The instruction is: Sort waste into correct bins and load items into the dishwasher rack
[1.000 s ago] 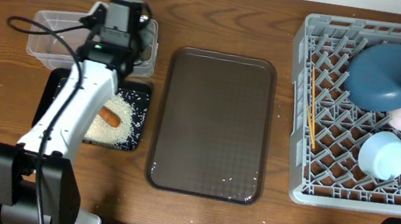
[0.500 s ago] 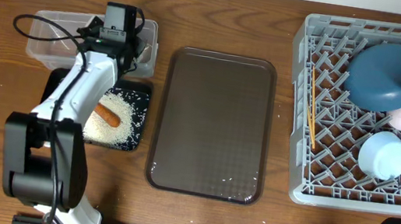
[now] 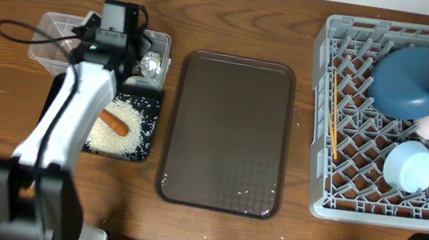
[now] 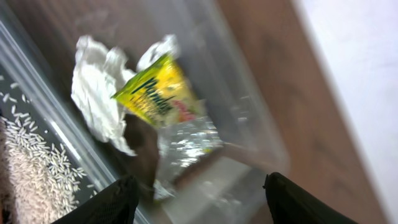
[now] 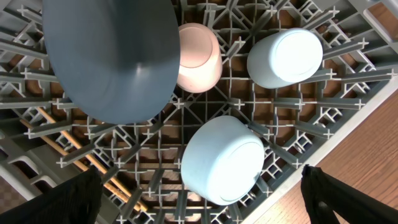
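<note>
My left gripper (image 4: pixel 202 208) hangs open over the right end of the clear tub (image 3: pixel 53 38), with nothing between its fingers. Below it in the tub lie the yellow-green wrapper (image 4: pixel 158 93) and the crumpled tissue (image 4: pixel 96 93). The black tray (image 3: pixel 154 103) beside the tub holds rice (image 3: pixel 115 138) and a carrot piece (image 3: pixel 115 124). My right gripper (image 5: pixel 205 205) is open above the grey rack (image 3: pixel 353 209). The rack holds the dark-blue bowl (image 3: pixel 409 80), light-blue bowl (image 5: pixel 224 158), two cups (image 5: pixel 285 57) and chopsticks (image 3: pixel 334 116).
A flat brown serving tray (image 3: pixel 228 130) lies in the middle of the wooden table, between the bins and the rack. A few rice grains sit at its near edge. The left arm's cable loops over the table to the left of the tub.
My left gripper has opened and shifted slightly left over the clear tub. The tissue and wrapper now show uncovered at the tub's right end. The right arm has not moved.
</note>
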`<state>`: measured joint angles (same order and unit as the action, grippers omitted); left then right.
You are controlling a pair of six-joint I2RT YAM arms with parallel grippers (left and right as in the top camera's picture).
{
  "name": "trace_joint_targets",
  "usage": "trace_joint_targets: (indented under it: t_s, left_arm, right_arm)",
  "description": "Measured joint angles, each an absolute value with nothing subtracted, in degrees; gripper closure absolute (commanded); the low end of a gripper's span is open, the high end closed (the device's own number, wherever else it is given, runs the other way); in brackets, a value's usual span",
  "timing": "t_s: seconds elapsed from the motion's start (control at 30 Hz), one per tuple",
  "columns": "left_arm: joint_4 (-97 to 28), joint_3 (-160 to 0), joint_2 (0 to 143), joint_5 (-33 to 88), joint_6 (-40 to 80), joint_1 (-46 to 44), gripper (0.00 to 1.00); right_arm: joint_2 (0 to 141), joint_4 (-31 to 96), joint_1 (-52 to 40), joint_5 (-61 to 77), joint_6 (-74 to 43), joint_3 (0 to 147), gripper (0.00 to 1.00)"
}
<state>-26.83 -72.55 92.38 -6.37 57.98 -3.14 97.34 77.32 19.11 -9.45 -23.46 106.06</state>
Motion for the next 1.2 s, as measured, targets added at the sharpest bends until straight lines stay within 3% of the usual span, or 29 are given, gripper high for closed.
trace_joint_targets:
  t_s: [0.33, 0.83, 0.93, 1.2]
  left_arm:
    - [-39.0, -72.6, 73.7, -6.4, 56.4, -3.1, 0.26]
    - [-75.9, -72.6, 44.4, -6.3, 49.0, -3.1, 0.26]
    - [-81.8, -72.6, 40.8, -6.3, 48.3, -3.1, 0.14]
    - [-92.0, -72.6, 35.9, -6.2, 47.9, -3.1, 0.06]
  right_arm:
    - [97.3, 77.3, 19.1, -9.5, -23.5, 106.1, 0.01]
    - [97.3, 77.3, 19.1, -9.5, -23.5, 106.0, 0.01]
    - [97.4, 77.3, 19.1, -9.5, -23.5, 106.0, 0.01]
    - [97.3, 77.3, 19.1, -9.4, -23.5, 106.0, 0.01]
